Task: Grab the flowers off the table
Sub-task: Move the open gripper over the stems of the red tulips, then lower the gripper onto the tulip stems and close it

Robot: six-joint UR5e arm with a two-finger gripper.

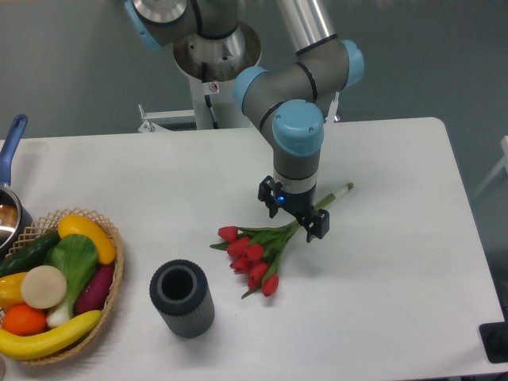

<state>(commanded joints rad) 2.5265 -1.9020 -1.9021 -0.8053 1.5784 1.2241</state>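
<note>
Seen from a fixed camera above and in front: large white table (pixel 159 175) with rounded corners, filling most of the view. Near the middle, a bunch of red tulips, the flowers (pixel 252 258), lying flat on the tabletop, red heads pointing toward the lower left, green leaves fanned around them, pale green stems running up and to the right to a tip past the arm. Directly over the stems, a grey robot arm (pixel 298 119) with light blue joint caps, reaching down from the top of the view. At its end, a black two-finger gripper (pixel 298 216), wide open and hovering above the stems just behind the leaves, not yet down at them. In front of the flowers and to the left, an upright dark grey ribbed cylinder (pixel 182 298), hollow at the top, standing apart from the blooms. At the far left edge, a wicker basket (pixel 116 274) of colourful fruit and vegetables, and behind it part of a pot with a blue handle (pixel 11 143).
</note>
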